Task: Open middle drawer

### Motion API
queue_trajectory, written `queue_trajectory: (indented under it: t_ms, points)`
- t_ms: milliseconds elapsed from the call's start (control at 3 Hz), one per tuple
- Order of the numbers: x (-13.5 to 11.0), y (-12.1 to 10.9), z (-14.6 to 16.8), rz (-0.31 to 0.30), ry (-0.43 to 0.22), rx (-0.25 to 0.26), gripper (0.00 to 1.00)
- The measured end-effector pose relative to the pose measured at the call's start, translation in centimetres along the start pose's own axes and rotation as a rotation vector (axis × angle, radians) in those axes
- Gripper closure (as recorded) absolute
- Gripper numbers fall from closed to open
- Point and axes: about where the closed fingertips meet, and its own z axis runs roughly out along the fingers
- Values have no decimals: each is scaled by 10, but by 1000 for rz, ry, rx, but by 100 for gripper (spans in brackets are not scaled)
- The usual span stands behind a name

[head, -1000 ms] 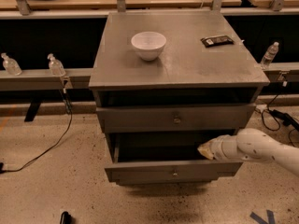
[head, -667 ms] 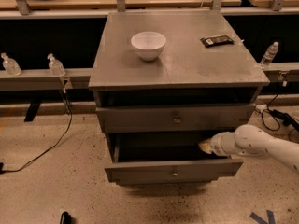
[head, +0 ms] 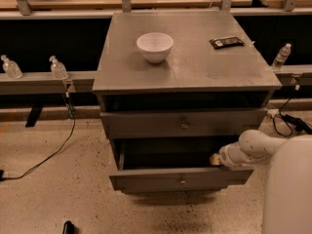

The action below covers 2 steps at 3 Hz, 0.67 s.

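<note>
1. Middle drawer (head: 146,180) is pulled well out of the table (head: 195,69), front panel facing the camera.
2. Gripper (head: 215,159) sits at the drawer's right end, just behind the top edge of the front panel, with the white arm (head: 253,147) coming in from the right.
3. The gripper is closed; honestly can't tell if it's touching the drawer.
4. Up top: a white bowl (head: 155,46) and a dark packet (head: 226,42), well apart.

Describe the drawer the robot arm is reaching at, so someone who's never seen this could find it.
Find the grey cabinet with a white bowl on top. Of the two knobbed fronts showing, the middle drawer is the lower one, pulled out farthest, with the end effector at its right edge.
</note>
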Motion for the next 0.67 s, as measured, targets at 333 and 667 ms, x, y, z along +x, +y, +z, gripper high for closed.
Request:
queue_trajectory:
  t_ms: [333, 667]
  points:
    - [22, 3, -3, 96, 27, -3, 100]
    - [25, 4, -5, 107, 33, 0, 100]
